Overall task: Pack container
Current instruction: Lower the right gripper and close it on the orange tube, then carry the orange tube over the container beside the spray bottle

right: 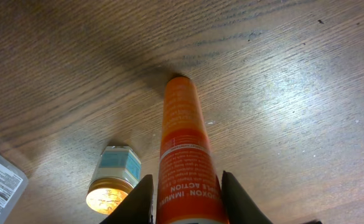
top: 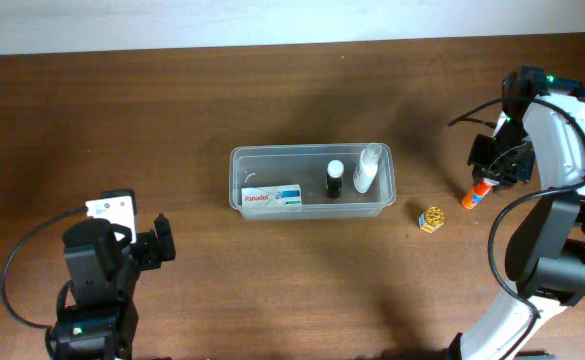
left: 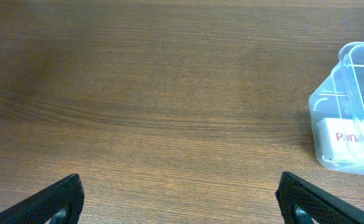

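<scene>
- Nearest us, toward the near left corner of the worktop [top: 172, 110], the left tool [left: 178, 193] hangs with its jaws wide apart and nothing between them. It is well apart from everything else.
- Toward the right edge stands a small gold-lidded jar [right: 113, 183], alone on the bare wood, between the container and the right arm.
- Just beyond it is the orange tube [right: 183, 143], with its near end resting on the worktop.
- The right tool [right: 186, 199] is set over the tube, its jaws drawn in narrow on either side and right up against the tube's flanks. We cannot tell whether they already pinch it.
- Farther in, at the middle of the worktop, sits the container [top: 272, 150], the clear tub, with no lid on it.
- Inside it we see a Panadol box [top: 272, 197] at the left end, then a white-capped black bottle [top: 334, 178], and a white bottle [top: 367, 168] toward the right end.
- We judge the step in hand to be picking up the tube, with three items packed and two still outside.
- The next move calls for a firm hold, a straight lift and a carry leftward. The tube should go down into the free space in the tub without knocking the bottles.
</scene>
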